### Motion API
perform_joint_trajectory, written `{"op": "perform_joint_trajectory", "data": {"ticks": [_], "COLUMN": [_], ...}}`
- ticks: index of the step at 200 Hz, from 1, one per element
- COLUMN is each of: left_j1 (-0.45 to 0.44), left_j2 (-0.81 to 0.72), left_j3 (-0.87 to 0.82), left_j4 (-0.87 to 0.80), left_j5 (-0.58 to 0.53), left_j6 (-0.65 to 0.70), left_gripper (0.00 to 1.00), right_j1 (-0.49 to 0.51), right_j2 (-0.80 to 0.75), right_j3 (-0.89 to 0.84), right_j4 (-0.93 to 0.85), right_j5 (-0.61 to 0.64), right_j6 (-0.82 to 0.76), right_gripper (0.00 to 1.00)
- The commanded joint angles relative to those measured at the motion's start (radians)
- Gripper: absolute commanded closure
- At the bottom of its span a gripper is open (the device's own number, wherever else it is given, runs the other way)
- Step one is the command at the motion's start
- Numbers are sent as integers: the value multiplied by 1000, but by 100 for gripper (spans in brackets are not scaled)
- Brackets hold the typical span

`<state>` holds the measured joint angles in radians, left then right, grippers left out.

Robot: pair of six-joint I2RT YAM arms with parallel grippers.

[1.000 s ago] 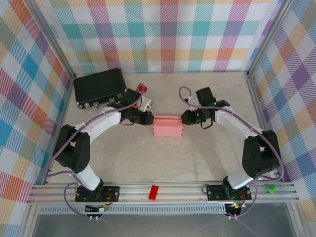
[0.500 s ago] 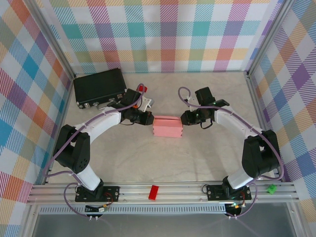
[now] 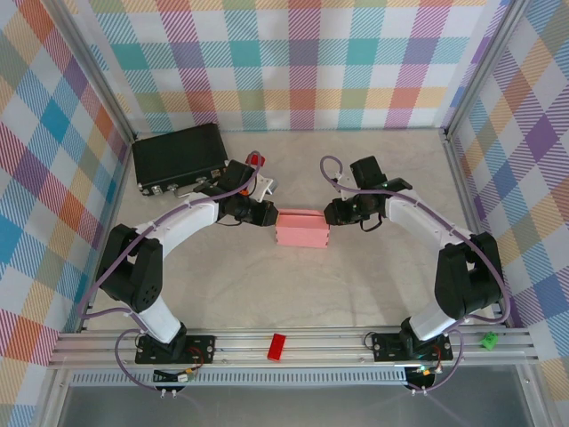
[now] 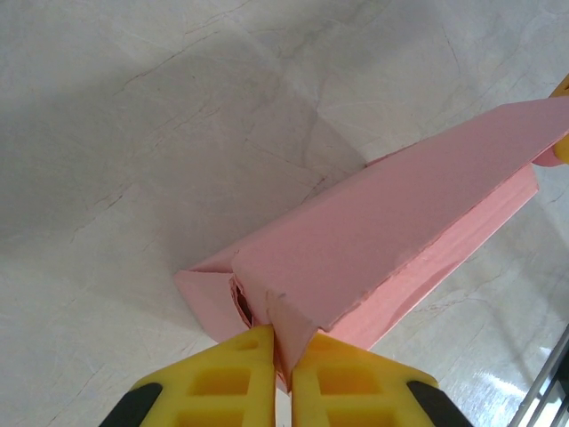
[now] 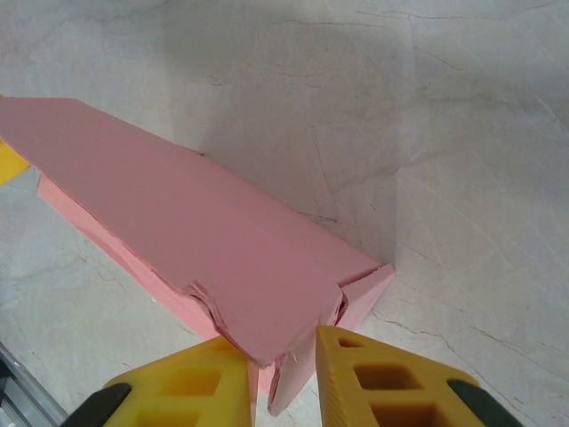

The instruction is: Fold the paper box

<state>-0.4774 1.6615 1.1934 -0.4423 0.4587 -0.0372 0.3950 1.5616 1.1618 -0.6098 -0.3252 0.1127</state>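
The paper box (image 3: pixel 302 229) is a pale-pink shallow card box lying at the middle of the table between my two arms. My left gripper (image 3: pixel 271 216) is at its left end. In the left wrist view the yellow fingers (image 4: pixel 227 378) of the left gripper (image 4: pixel 284 351) pinch the box's end flap (image 4: pixel 293 325). My right gripper (image 3: pixel 332 213) is at the box's right end. In the right wrist view the right gripper (image 5: pixel 284 378) has its jaws a little apart around the torn-edged end flap (image 5: pixel 289 374), with a gap beside one finger (image 5: pixel 364 382).
A black case (image 3: pixel 178 156) lies at the back left, with a small red piece (image 3: pixel 258 161) and a white part (image 3: pixel 265 185) near the left wrist. On the front rail rest a red block (image 3: pixel 277 346) and a green block (image 3: pixel 487 339). Checked walls enclose the table.
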Motion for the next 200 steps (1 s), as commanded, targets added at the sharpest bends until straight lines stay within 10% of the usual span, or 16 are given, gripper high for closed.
{"op": "perform_joint_trajectory", "data": {"ticks": [1, 200], "left_j1": [-23, -24], "left_j2": [20, 22], "left_j3": [-17, -14], "left_j4": [-56, -62], "left_j5": [6, -2], "left_j6": [3, 5], "left_gripper": [89, 89], "right_j1": [11, 12], "right_j2": [8, -17], "right_j3": [27, 39], "right_j4": [-39, -88], "right_j5": [-5, 28], "right_j6": [2, 4], "right_gripper": [76, 88]}}
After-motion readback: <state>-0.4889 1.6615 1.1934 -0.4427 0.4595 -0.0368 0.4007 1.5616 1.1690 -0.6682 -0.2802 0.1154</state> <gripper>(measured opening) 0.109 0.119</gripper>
